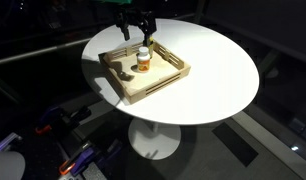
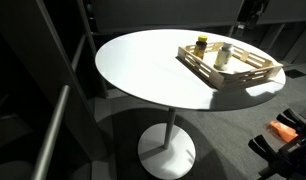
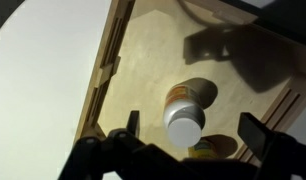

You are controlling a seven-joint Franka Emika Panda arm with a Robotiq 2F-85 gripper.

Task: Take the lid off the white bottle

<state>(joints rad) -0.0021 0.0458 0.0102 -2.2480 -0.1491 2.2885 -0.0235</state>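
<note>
While standing upright inside the wooden tray [image 1: 151, 90], the white bottle [image 1: 143, 61] is likely handling light, rigid, slippery; its round lid [image 3: 183, 127] is offering the hold. Gripper [image 3: 191, 128] is hovering overhead, jaws spread wide.

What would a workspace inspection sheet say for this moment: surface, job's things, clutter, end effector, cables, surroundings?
Surface: round white table on a pedestal, carrying a wooden tray.
Job's things: white bottle upright in the tray, lid on.
Clutter: dark bottle with yellow cap, upright in the same tray.
End effector: open, above the white bottle, not touching it.
Cables: nothing seen.
Surroundings: dark room; orange-and-black items below table level, too small to identify.
</note>
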